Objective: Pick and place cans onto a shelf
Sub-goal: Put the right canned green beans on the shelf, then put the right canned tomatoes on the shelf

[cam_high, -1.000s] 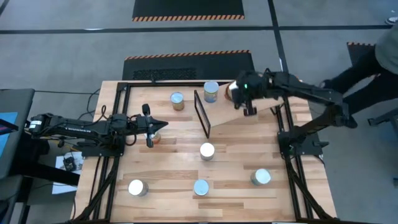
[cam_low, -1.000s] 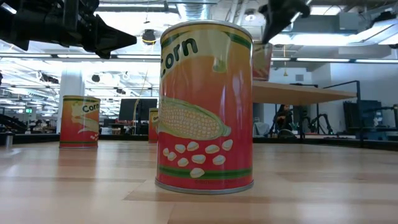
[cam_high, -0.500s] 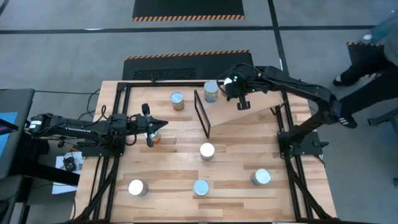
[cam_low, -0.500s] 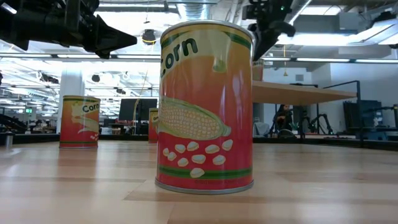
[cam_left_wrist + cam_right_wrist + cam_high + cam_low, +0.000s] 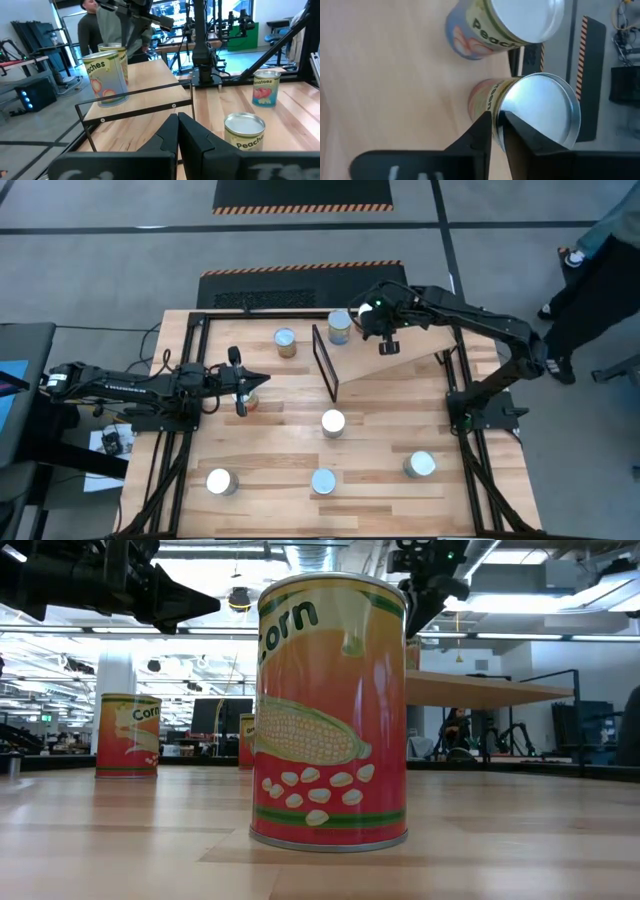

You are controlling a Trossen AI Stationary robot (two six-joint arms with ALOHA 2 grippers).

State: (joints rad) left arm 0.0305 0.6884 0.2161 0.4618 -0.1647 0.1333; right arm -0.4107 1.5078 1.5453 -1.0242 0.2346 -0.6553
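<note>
Upper centre of the high view: right gripper (image 5: 384, 332) right at the rim of an upright can (image 5: 536, 114) on the shelf (image 5: 415, 356), just beside a peach can (image 5: 512, 22). Clamped or let go: just letting go. Straight lift needed to clear. Left gripper (image 5: 246, 392) closed, empty, left of centre.

Red-orange corn can (image 5: 332, 710) — silver-topped

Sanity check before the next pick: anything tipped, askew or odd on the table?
Nothing stands out. Every can in view stands upright, two of them on the shelf. The shelf's slope looks like its normal set.
</note>
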